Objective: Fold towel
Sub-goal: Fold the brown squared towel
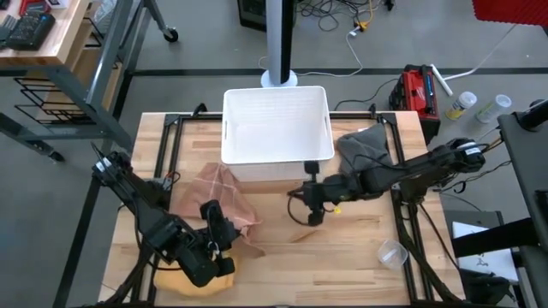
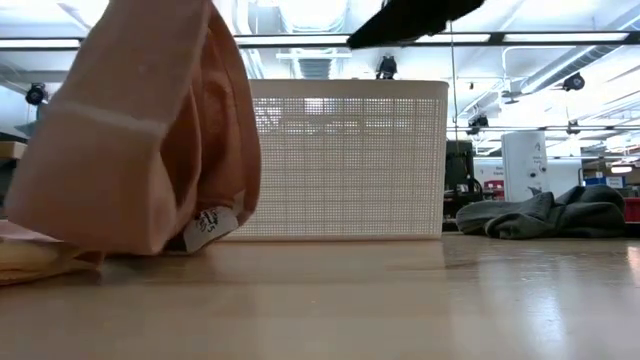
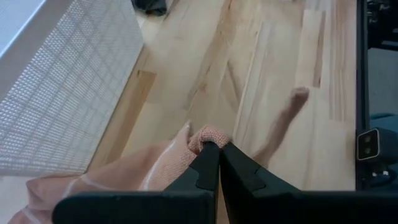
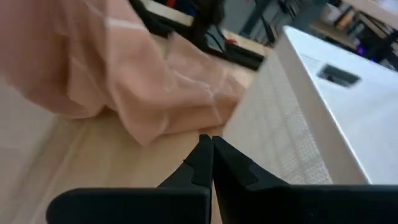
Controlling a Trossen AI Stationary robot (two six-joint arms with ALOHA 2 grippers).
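While the left pincer [image 3: 217, 149] pinches the towel [image 1: 224, 195], the white basket [image 1: 276, 124] stands just behind.

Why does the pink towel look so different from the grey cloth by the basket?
The peach-pink checked towel is pinched by the left gripper and lifted into a bunched heap; the dark grey cloth lies crumpled and untouched. The pink towel sits on the table's left half, in front of the white plastic basket; the grey one lies to the basket's right. Both are soft, unfolded fabric on the wooden table.
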